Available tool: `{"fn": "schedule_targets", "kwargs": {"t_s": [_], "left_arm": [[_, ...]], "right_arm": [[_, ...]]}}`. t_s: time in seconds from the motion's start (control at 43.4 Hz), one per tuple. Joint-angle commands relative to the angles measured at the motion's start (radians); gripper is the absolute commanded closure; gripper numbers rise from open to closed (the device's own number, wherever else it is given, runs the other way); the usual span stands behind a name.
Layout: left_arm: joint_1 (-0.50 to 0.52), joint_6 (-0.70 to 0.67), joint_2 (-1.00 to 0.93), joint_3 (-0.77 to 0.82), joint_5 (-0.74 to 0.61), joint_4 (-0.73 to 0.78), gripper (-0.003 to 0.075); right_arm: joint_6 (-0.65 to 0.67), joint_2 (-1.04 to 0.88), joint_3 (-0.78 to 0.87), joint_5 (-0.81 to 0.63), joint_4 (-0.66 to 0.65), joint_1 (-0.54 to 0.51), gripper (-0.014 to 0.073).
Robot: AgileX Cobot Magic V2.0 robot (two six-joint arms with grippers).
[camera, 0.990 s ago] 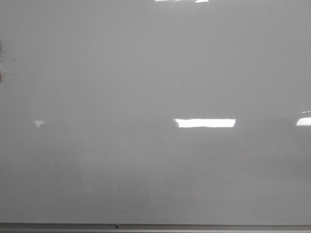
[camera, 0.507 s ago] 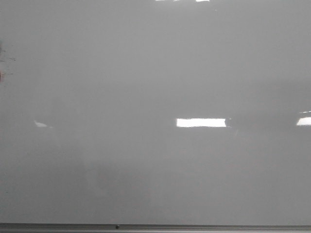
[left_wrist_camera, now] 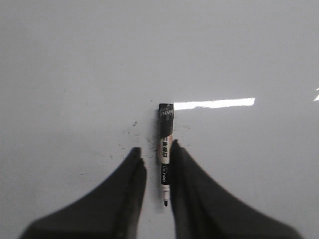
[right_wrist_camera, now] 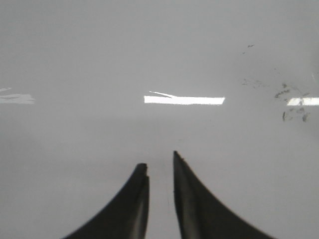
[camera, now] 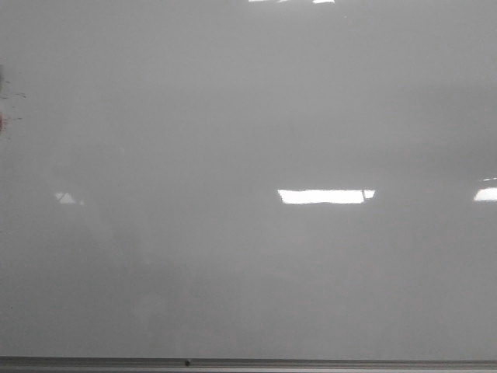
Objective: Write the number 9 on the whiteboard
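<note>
Glossy pale grey whiteboard [camera: 233,116] with a thin grey metal edge rail [camera: 311,363]; black-capped white marker pen [left_wrist_camera: 165,149] with black lettering; black gripper fingers [left_wrist_camera: 124,199].

Over the glossy grey whiteboard [right_wrist_camera: 99,55], the right gripper [right_wrist_camera: 160,167] shows two dark jaws with a narrow gap between them and nothing held, while faint black marker smudges [right_wrist_camera: 291,104] lie off to one side.
</note>
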Motion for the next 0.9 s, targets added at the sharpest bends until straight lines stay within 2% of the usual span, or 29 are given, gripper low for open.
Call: {"fn": "schedule_targets", "kwargs": {"t_s": [0.0,0.023,0.115,0.299,0.53,0.783,0.875], "left_arm": [[-0.008,-0.01,0.02,-0.039,-0.084,0.0,0.0247],[-0.008,-0.01,0.022,-0.037,-0.084,0.0,0.0187],[-0.008,-0.01,0.022,-0.026,-0.087,0.0,0.0101],[-0.01,-0.008,0.083,-0.011,-0.08,0.0,0.0101],[-0.01,-0.008,0.447,-0.084,-0.09,-0.024,0.0101],[-0.01,-0.008,0.835,-0.156,-0.336,-0.016,0.0102],[-0.01,-0.008,0.928,-0.184,-0.376,0.0,0.0102]], "right_arm": [[-0.001,0.018,-0.037,-0.07,0.007,-0.007,0.0169],[-0.001,0.018,-0.037,-0.07,0.007,-0.007,0.0122],[-0.001,0.018,-0.037,-0.068,0.007,-0.007,0.004],[-0.001,0.018,-0.037,-0.064,0.007,-0.007,0.0033],[-0.001,0.018,-0.037,-0.057,0.007,-0.007,0.0033],[-0.001,0.018,-0.037,-0.054,0.007,-0.007,0.0033],[-0.001,0.018,-0.037,-0.054,0.007,-0.007,0.0033]]}}
